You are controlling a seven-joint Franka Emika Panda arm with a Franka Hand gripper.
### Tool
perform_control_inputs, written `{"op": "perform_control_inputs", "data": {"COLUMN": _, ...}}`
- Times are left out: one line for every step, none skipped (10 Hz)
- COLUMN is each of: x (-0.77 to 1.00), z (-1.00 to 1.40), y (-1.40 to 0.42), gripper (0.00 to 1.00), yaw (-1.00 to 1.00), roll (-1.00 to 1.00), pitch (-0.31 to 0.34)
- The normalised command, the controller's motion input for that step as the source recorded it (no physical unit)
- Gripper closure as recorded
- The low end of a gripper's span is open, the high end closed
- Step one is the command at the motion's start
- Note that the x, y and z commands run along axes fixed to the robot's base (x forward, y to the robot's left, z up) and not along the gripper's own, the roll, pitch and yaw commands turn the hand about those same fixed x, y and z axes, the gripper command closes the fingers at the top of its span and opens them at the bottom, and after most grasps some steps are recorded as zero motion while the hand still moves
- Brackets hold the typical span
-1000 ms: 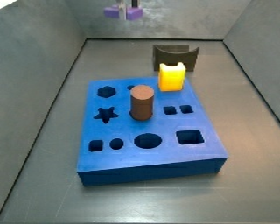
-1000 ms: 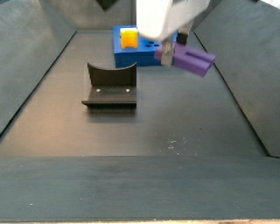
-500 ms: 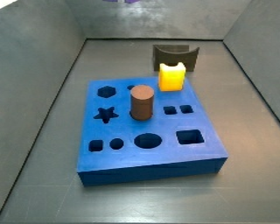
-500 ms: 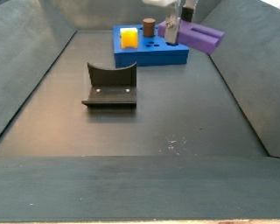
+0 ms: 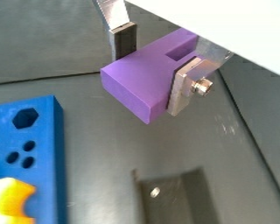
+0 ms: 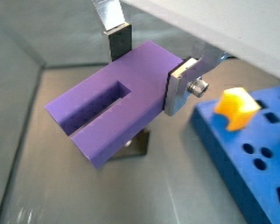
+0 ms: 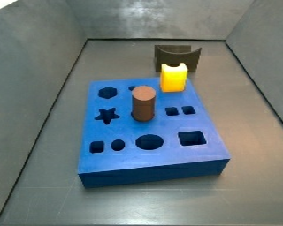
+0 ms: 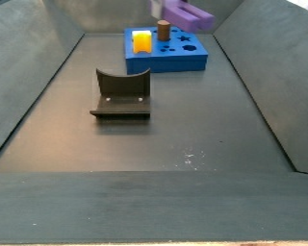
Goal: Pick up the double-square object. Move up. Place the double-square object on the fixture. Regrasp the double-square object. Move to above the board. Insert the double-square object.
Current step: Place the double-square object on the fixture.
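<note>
The double-square object, a light-purple stepped block, hangs in the air with my gripper shut on it; both wrist views show a silver finger on either side of it. In a side view the double-square object is at the top edge, near the blue board, and the gripper itself is cut off by the frame. The fixture, a dark notched bracket, stands bare on the floor. The other side view shows the board and the fixture behind it, with no gripper or purple block.
A glowing yellow block and a brown cylinder stand in holes of the board. Star, hexagon, round and square holes are open. Sloped grey walls enclose the dark floor on all sides.
The gripper has climbed with the double-square object and moved a short way sideways; it has left the top of one side view.
</note>
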Motion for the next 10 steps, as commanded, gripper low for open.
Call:
{"op": "perform_control_inputs", "data": {"x": 1.00, "z": 0.10, "y": -0.30, "gripper": 1.00, "yaw": -1.00, "roll": 0.02, "pitch": -0.169}}
{"op": "perform_control_inputs", "data": {"x": 1.00, "z": 0.08, "y": -0.27, "gripper": 1.00, "yaw": -1.00, "roll": 0.02, "pitch": -0.168}}
{"op": "perform_control_inputs", "data": {"x": 1.00, "z": 0.05, "y": -0.19, "gripper": 1.00, "yaw": -1.00, "roll": 0.02, "pitch": -0.170}}
{"op": "perform_control_inputs", "data": {"x": 1.00, "z": 0.04, "y": -0.17, "gripper": 1.00, "yaw": -1.00, "roll": 0.02, "pitch": -0.174}}
{"op": "perform_control_inputs", "data": {"x": 1.00, "z": 0.01, "y": -0.12, "gripper": 1.00, "yaw": -1.00, "roll": 0.03, "pitch": -0.179}}
{"op": "perform_control_inputs", "data": {"x": 1.00, "z": 0.01, "y": -0.09, "gripper": 1.00, "yaw": -1.00, "roll": 0.04, "pitch": -0.180}}
{"op": "perform_control_inputs", "data": {"x": 0.94, "z": -0.01, "y": -0.06, "gripper": 1.00, "yaw": -0.80, "roll": 0.05, "pitch": -0.151}}
{"op": "perform_control_inputs", "data": {"x": 0.83, "z": -0.02, "y": -0.03, "gripper": 1.00, "yaw": -0.56, "roll": 0.05, "pitch": -0.107}}
{"op": "perform_control_inputs", "data": {"x": 0.69, "z": -0.02, "y": -0.01, "gripper": 1.00, "yaw": -0.29, "roll": 0.05, "pitch": -0.064}}
{"op": "perform_control_inputs", "data": {"x": 0.45, "z": -0.59, "y": 0.69, "gripper": 1.00, "yaw": -0.12, "roll": -1.00, "pitch": 0.208}}
